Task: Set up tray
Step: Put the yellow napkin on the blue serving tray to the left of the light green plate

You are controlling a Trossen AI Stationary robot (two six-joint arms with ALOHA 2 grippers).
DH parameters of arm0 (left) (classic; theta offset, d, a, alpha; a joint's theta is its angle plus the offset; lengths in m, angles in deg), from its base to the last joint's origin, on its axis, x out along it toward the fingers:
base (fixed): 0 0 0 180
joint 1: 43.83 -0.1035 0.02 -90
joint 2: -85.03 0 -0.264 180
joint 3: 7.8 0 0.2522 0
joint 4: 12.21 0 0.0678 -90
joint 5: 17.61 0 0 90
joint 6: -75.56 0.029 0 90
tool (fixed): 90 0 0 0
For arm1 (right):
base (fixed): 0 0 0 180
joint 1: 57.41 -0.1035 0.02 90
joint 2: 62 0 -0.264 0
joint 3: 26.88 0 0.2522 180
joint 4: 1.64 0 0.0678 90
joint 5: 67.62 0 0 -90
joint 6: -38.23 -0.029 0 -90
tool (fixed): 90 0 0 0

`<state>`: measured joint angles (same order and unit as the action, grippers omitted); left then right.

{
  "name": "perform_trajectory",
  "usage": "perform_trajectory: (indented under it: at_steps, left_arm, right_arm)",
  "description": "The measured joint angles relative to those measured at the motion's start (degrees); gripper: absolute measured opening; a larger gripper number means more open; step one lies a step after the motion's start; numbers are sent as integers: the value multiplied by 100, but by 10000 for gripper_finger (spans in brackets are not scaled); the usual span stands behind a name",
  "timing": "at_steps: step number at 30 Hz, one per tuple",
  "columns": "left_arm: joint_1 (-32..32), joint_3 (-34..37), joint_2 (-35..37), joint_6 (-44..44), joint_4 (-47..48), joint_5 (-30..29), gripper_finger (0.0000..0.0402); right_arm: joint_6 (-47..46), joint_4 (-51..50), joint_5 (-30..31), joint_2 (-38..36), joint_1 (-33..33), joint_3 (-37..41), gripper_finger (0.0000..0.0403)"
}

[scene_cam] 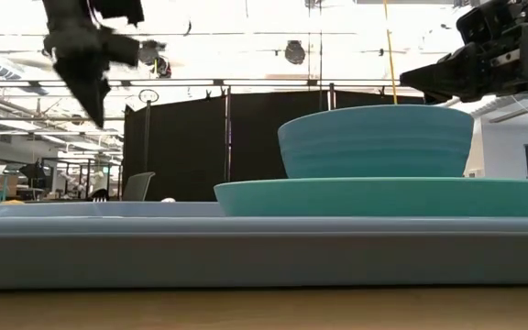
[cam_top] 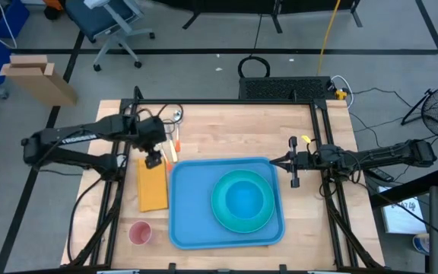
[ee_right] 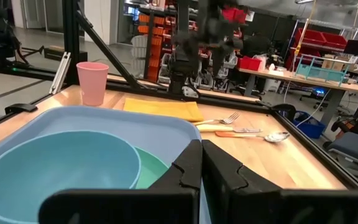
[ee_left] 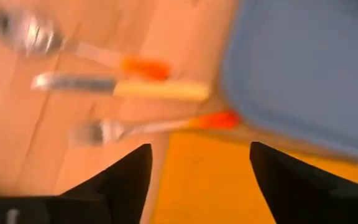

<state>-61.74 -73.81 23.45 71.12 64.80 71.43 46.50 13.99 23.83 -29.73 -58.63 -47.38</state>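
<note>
The wooden table (cam_top: 226, 129) carries everything, and the blue tray (cam_top: 185, 205) lies flat on it toward the front edge, roughly centred between the table's left and right edges. On the tray's right half sits a round teal plate (cam_top: 261, 222) with a teal bowl (cam_top: 242, 199) nested on top; in the low view the bowl (scene_cam: 376, 139) stands upright on the plate (scene_cam: 383, 197) above the tray's rim (scene_cam: 246, 247). Just beside the tray's left edge lies a yellow napkin (cam_top: 152, 186), flat and rectangular, its long side running parallel to the tray. A pink cup (cam_top: 140, 232) stands upright near the table's front left corner, apart from the napkin. Behind the napkin, toward the back edge, three pieces of cutlery lie close together: a fork (ee_left: 142, 127), a knife (ee_left: 123, 87) and a spoon (ee_left: 73, 46); the fork's orange handle end reaches the tray's corner. The left gripper (cam_top: 153, 160) hangs above the napkin's back end, its fingers (ee_left: 123, 180) spread wide with nothing between them. The right gripper (cam_top: 293, 183) waits off the tray's right edge, fingers pressed together and empty.
</note>
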Motion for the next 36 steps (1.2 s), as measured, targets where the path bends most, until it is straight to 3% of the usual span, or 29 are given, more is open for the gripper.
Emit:
perform_trajectory:
  at_steps: [5,13,25,36]
  left_arm:
    - [-541,249,-555,298,303,272,309]
    - [-1289,361,-1467,1341,391,1039,312]
    - [-2534,326,-2225,2431,399,1097,312]
    - [-2700,440,-2729,2779,354,1195,312]
  right_arm:
    - [0,142,0,-2,-1,0,0]
    - [-6,118,-2,0,-2,0,0]
    - [3,-56,-2,0,0,0,0]
    - [-52,-135,-2,0,-2,0,0]
